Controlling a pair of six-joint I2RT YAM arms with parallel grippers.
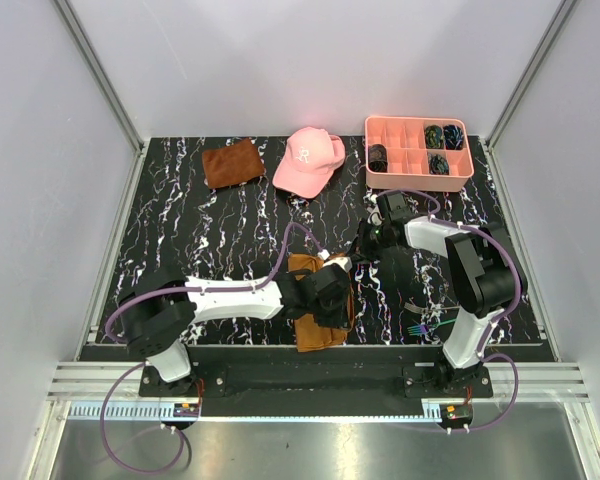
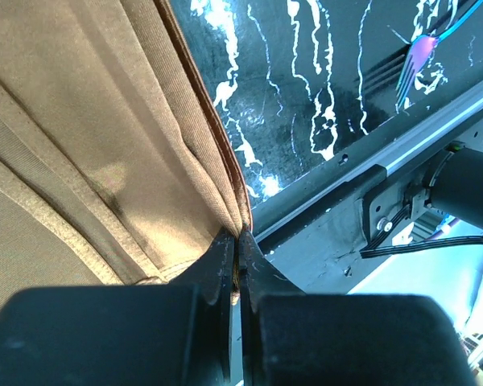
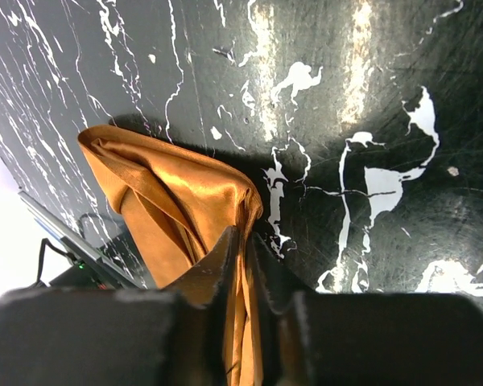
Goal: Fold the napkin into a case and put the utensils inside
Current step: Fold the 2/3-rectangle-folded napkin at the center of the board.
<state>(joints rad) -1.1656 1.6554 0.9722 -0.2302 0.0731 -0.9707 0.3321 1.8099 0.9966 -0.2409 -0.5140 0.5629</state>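
Clamped black fingers of the left gripper (image 2: 237,241) pinch the folded edge of the large orange-brown soft cloth napkin (image 2: 88,137), its pleats running away from the jaws. Opposite, the right gripper (image 3: 245,245) is closed too, nipping a bunched corner of the same cloth over the black, white-veined marble table (image 3: 370,96). From above, the left wrist hides the napkin's middle; the cloth lies folded near the front edge between the arms. A thin purple-green iridescent metal fork (image 1: 420,328) lies beside the right arm's base, apart from the cloth. At the back sit a small rust-brown cloth (image 1: 230,163), a pink baseball cap (image 1: 308,160) and a pink compartment tray (image 1: 418,182) with dark pieces in some compartments.
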